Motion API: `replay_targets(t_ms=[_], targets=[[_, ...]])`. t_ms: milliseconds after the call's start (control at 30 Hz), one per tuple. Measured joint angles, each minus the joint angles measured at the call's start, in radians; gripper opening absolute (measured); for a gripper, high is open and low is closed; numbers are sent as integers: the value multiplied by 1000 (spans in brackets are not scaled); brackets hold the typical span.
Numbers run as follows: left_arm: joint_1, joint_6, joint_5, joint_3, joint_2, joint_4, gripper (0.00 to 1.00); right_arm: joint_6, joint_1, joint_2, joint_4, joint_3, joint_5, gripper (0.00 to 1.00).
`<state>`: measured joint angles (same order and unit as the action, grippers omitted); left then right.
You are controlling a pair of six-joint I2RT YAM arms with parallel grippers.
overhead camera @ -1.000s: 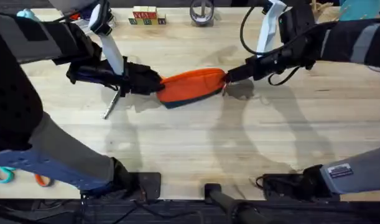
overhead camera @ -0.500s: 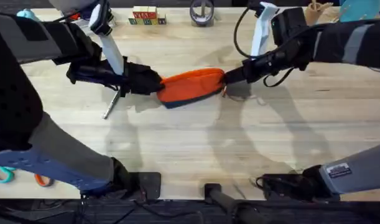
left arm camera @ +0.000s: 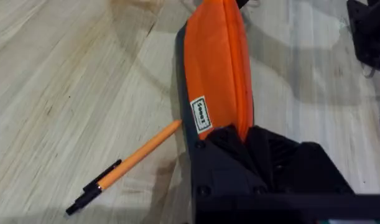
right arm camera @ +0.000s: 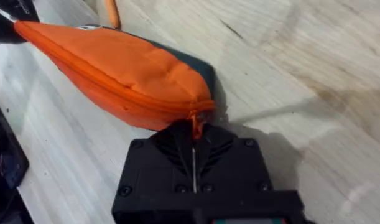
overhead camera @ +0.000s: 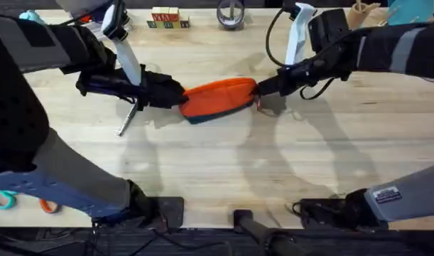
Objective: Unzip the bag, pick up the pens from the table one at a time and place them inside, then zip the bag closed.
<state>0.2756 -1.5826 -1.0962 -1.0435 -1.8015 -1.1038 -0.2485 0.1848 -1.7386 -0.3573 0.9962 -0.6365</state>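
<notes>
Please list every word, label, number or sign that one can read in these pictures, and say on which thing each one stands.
None can be read for certain.
Small white tag on the bag, seen from the left wrist: dark letters, too blurred to read.
Lettered blocks at the far edge of the table: red marks, too small to read.
White label on the grey sleeve at the lower right, overhead: print too small to read.

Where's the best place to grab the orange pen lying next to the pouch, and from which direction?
Take the orange pen across the middle of its barrel, coming straight down from above with the fingers straddling its width. It lies flat on the table, so only the top and sides are free. One tip sits against the bag near the left claw, so the middle or the dark end looks clearer.
</notes>
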Motion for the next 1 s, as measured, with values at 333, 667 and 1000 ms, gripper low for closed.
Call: replay_targets(t_ms=[333, 667, 1000], targets=[[0, 0, 0, 0, 0, 0, 42, -8, -29, 8, -58, 22, 32, 30], [0, 0, 0, 0, 0, 0, 42, -14, -28, 78, -69, 29, 54, 30], [0, 0, -1, 0, 0, 2, 42, -14, -22, 120, -71, 35, 60, 29]])
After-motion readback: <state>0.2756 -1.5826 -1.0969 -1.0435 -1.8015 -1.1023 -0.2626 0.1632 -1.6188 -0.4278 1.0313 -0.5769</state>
